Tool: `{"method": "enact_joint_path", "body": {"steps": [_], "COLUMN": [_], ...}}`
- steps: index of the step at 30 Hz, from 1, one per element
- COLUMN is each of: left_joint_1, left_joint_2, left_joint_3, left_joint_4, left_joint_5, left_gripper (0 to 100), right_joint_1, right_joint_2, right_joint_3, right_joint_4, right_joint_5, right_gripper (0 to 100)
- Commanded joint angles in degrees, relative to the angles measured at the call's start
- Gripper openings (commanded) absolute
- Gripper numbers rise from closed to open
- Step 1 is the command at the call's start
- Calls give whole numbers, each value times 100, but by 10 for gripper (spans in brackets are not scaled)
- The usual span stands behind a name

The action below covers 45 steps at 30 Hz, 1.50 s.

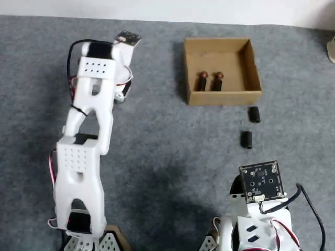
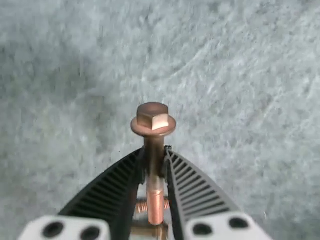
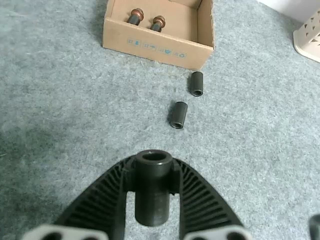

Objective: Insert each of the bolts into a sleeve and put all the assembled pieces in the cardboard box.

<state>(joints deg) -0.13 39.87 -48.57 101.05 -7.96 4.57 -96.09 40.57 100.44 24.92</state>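
A: While the left gripper [image 2: 155,152] is clenched on a bolt [image 2: 153,120], head poking past the tips over bare carpet [image 2: 240,75], what's the right one got?
B: Right gripper [image 3: 152,165] grasps a sleeve [image 3: 152,192], open bore facing outward.
A: Box [image 3: 155,47]?
B: Farther off, open top. Two assembled pieces [image 1: 202,81] lie side by side inside, near the front wall.
A: Anything in the way?
B: Two loose sleeves [image 3: 178,114] on the carpet between right gripper and box, one just beside the box's front wall. Beige thing [image 3: 307,32] at the edge, well apart.
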Motion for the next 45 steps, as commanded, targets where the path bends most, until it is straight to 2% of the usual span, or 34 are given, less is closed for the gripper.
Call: {"method": "enact_joint_path", "body": {"steps": [1, 4, 7, 13, 19, 22, 25, 28, 35, 39, 45], "left_joint_1": [-48, 75, 277, 479, 505, 514, 514, 532, 892, 1182, 1429], "left_joint_2": [-1332, -2378, -3451, -5314, -6659, -7248, -7688, -7934, -8013, -8013, -8022], "left_joint_3": [444, 1086, 2026, 4532, 6545, 7336, 7846, 8136, 8259, 8286, 8673], "left_joint_4": [70, 9, -431, -2198, -4308, -5037, -5380, -5389, -5451, -6031, -6523], "left_joint_5": [492, 844, 1108, 1275, 1477, 1459, 1459, 1503, 2365, 2927, 2453], "left_gripper": [5, 5, 5, 5, 6, 6, 6, 6, 6, 6, 6], "right_joint_1": [-57, -435, -857, -1859, -2695, -2888, -3011, -3108, -3090, -3073, -3090], "right_joint_2": [4, -4, -4, 22, -13, -13, -13, -13, -13, -13, -13], "right_joint_3": [22, 101, 101, 233, 1516, 2105, 2519, 3002, 4514, 5200, 5560], "right_joint_4": [-13, -365, -646, -1429, -2695, -3424, -4110, -4892, -7125, -8004, -8444], "right_joint_5": [-158, -633, -1108, -1723, -1723, -1758, -1758, -1758, -1776, -2233, -2347], "right_gripper": [5, 5, 5, 5, 5, 5, 5, 5, 5, 5, 5]}}
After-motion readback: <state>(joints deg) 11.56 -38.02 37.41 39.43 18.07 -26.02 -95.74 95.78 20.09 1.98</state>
